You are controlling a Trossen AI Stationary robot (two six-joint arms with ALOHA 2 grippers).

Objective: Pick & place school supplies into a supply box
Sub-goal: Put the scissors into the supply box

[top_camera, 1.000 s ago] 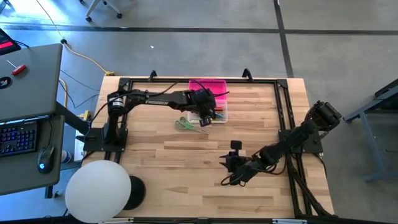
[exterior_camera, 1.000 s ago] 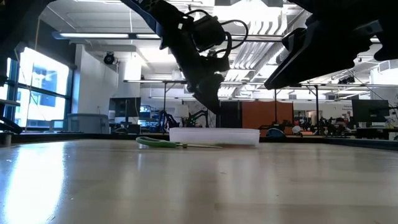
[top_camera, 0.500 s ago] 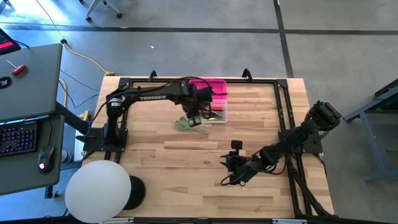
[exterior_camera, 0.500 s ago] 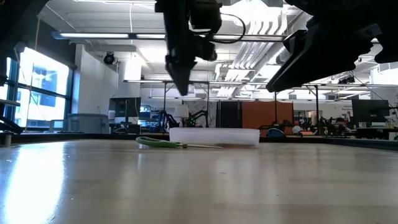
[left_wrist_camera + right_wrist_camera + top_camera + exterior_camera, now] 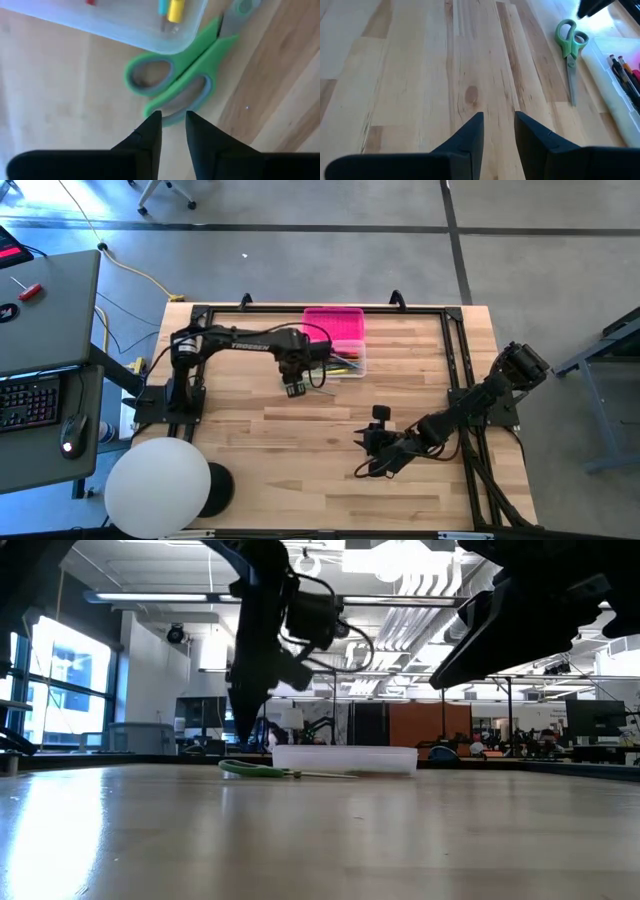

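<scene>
The green-handled scissors [image 5: 175, 82] lie flat on the wooden table beside the supply box's clear base [image 5: 115, 25], blades running along it [image 5: 571, 87]. Pens and pencils [image 5: 345, 363] lie inside the base; the pink lid [image 5: 333, 322] lies open on the far side. My left gripper [image 5: 172, 117] points straight down above the scissors' handle loops, fingers a narrow gap apart and open, and in the low view [image 5: 240, 735] it stands clear above them. My right gripper [image 5: 497, 120] waits open over bare wood at the near right [image 5: 378, 420].
A black frame rail [image 5: 455, 360] borders the table. A white round object [image 5: 160, 485] sits at the near left corner. Bare wood [image 5: 300, 460] stretches across the near half between the arms. A desk with a keyboard [image 5: 30, 395] stands off the left side.
My left gripper has moved from over the box's clear base toward the table's left edge and slightly nearer. It has tipped from a slant to pointing straight down and now stands over the scissors' handles. The scissors and the box have stayed in place.
</scene>
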